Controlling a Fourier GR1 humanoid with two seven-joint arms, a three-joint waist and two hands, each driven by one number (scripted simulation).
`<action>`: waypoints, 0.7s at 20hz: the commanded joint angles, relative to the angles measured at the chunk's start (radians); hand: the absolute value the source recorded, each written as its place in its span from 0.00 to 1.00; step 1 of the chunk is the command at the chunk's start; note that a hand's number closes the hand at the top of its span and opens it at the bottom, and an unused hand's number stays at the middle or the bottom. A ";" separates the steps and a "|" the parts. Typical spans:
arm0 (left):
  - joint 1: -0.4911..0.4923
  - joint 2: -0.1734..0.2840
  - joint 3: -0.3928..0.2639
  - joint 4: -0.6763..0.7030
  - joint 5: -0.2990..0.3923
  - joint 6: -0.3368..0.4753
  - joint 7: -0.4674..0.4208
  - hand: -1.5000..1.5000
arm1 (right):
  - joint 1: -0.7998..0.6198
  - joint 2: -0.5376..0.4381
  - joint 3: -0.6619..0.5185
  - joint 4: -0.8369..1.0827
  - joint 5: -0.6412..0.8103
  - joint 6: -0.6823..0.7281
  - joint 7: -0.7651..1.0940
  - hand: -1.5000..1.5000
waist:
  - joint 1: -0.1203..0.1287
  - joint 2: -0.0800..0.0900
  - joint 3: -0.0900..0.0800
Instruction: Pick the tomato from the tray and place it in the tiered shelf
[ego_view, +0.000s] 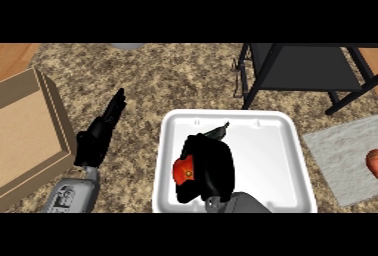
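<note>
Red is showing under my right robot hand (209, 167), where I am curling my fingers round the tomato (183, 170) and pinching it against the thumb; only its left side is peeking out, the rest is hiding beneath my palm. The tomato is sitting in the near-left part of the white tray (284, 150), and I cannot tell whether it is touching the tray floor or hanging just above it. The tray is lying on the speckled desk (162, 75) directly in front of me. What I am weighing is the way to the tiered shelf (306, 65): the dark frame is standing beyond the tray, far and to the right, so from my closed hand the carry is running away from me and rightward, across the tray's far rim. My right arm is the nearer one to that shelf by a good margin, so I am judging that the carrying falls to it alone. My left robot hand (96, 140) is resting open at the left of the tray, fingers straight and pointing far, well apart from the tomato. A tan box (29, 130) is sitting farther left, and a grey mat (339, 150) is lying to the right of the tray.
</note>
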 joint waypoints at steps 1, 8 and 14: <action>0.020 0.030 0.005 -0.041 0.015 -0.034 0.019 0.50 | 0.010 0.002 0.036 -0.152 0.006 -0.180 0.049 1.00 | 0.002 -0.006 0.001; 0.040 0.003 0.015 0.028 0.001 0.000 -0.062 0.50 | -0.143 0.002 0.006 -0.353 0.151 -0.072 0.270 1.00 | -0.009 -0.005 -0.002; 0.030 0.018 0.009 -0.068 -0.003 -0.005 0.034 0.50 | -0.196 0.002 -0.094 -0.404 0.314 0.068 0.316 1.00 | -0.009 -0.006 -0.001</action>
